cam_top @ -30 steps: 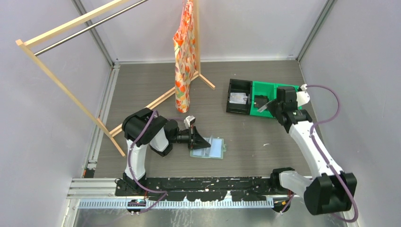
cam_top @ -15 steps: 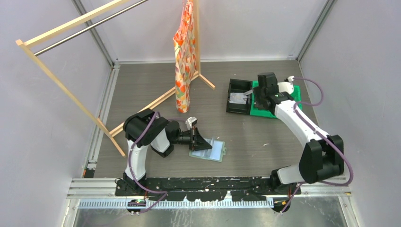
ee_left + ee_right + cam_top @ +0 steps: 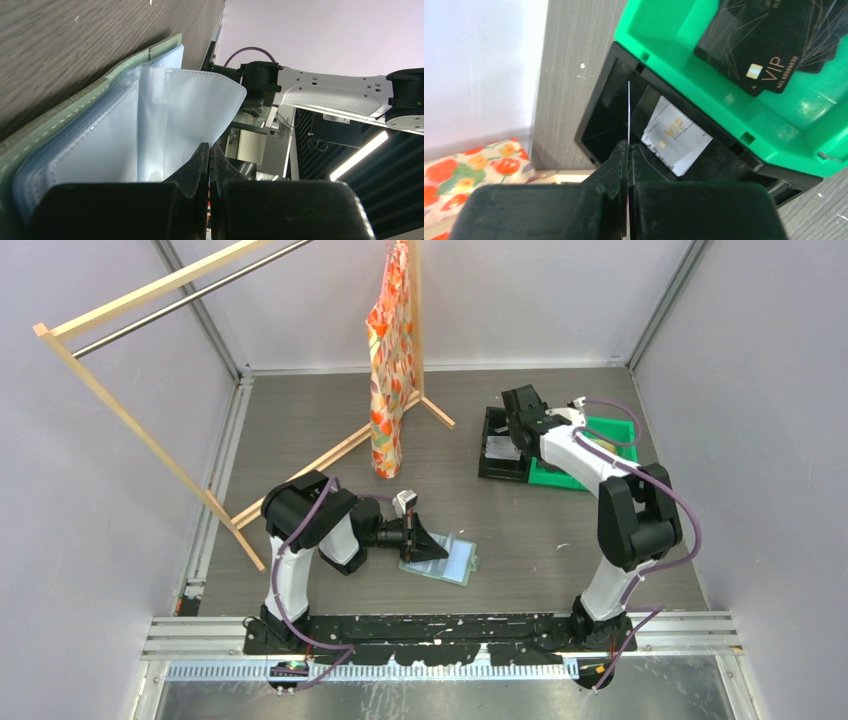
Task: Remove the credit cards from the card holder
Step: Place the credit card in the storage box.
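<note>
card holder (image 3: 445, 558) open on the table's (image 3: 330, 430) near middle, long axis left-right, slightly skewed; left gripper (image 3: 209, 162) pinching it by one pale blue inner leaf (image 3: 165, 115). right gripper (image 3: 628, 150) clamped on an edge-on card (image 3: 629, 110) over the black bin (image 3: 596, 125); "vip" readable on a silver card (image 3: 676, 132) inside and on black cards (image 3: 764, 40) in the green bin (image 3: 649, 30)

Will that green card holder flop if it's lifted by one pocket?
Likely floppy: the pocket pinched by the left gripper curls up while the card holder lies flat. Probably light, so it may drag along.
</note>
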Tool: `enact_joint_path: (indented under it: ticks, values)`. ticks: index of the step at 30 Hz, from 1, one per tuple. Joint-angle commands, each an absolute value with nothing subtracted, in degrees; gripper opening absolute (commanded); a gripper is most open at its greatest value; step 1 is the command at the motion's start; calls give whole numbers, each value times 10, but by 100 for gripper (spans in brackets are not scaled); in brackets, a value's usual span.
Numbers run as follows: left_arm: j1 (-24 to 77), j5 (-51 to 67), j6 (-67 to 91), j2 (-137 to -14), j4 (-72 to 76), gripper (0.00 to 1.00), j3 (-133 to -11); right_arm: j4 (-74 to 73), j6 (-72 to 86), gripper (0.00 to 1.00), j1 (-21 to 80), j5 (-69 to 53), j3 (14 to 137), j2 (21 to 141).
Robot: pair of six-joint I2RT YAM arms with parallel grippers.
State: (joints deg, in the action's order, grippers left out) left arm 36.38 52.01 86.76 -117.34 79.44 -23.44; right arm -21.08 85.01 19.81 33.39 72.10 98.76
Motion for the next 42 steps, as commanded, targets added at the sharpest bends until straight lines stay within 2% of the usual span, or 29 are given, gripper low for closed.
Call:
enact_joint_path:
  ticks: [1, 14, 17, 19, 21, 29, 30, 33, 37, 39, 42]
  values:
    - [366, 520, 862, -1169, 817, 1, -235, -207, 893, 1, 201, 386, 737, 1008]
    - [366, 519, 862, -1164, 817, 1, -228, -182, 991, 1, 224, 377, 728, 1071]
    - [367, 515, 859, -1165, 817, 1, -222, -174, 992, 23, 226, 370, 719, 1065]
    - [368, 514, 858, -1166, 817, 1, -221, -180, 988, 32, 228, 373, 717, 1056]
    - [370, 513, 858, -1164, 817, 0, -222, -182, 981, 39, 228, 375, 711, 1045]
    - [378, 512, 852, -1159, 817, 0, -222, -151, 936, 51, 233, 379, 649, 959]
    - [378, 510, 852, -1159, 817, 2, -223, -152, 931, 52, 234, 376, 646, 951]
    - [379, 508, 853, -1155, 817, 24, -225, -141, 899, 52, 240, 376, 627, 915]
    - [386, 509, 855, -1145, 817, 45, -228, -124, 767, 55, 264, 364, 612, 863]
    - [392, 511, 855, -1143, 817, 51, -231, -123, 707, 55, 274, 347, 593, 829]
    - [401, 509, 853, -1153, 810, 53, -239, -114, 651, 55, 287, 301, 540, 776]
